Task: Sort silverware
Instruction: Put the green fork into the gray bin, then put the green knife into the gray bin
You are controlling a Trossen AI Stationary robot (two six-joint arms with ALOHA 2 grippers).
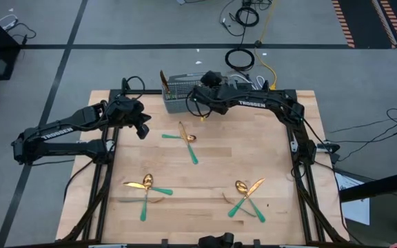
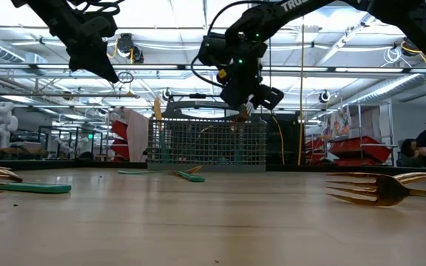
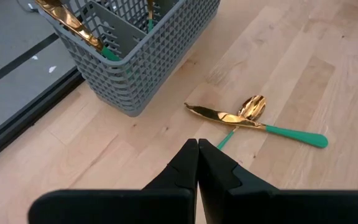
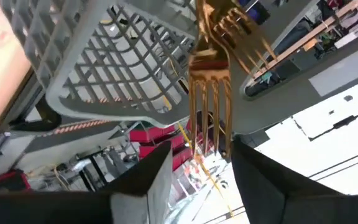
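Observation:
A grey mesh basket [image 1: 181, 96] stands at the table's far edge. My right gripper [image 4: 201, 152] hovers open just above it [image 2: 246, 103]. A gold fork [image 4: 210, 112] stands between the spread fingers, tines toward the wrist, the rest of it reaching down into the basket [image 4: 104, 68]. More gold pieces stand in the basket [image 3: 73, 25]. My left gripper [image 3: 197, 149] is shut and holds nothing, above the table left of the basket [image 1: 142, 127]. Silverware lies on the table in three crossed groups [image 1: 185, 138], [image 1: 147, 186], [image 1: 247, 194]. My right gripper has its fingers on either side of the fork's tines [image 4: 219, 140], slanting down from the table's right. A gap shows at one finger [image 4: 160, 162]. Whether the other finger [image 4: 247, 162] touches the tines, I cannot tell.
A spoon and a knife lie crossed [image 3: 241, 115] on the wood just beyond my left gripper. In the low view a fork [image 2: 376, 188] lies near the camera at the right and a teal handle [image 2: 28, 187] at the left. Cables [image 1: 240, 58] lie behind the table.

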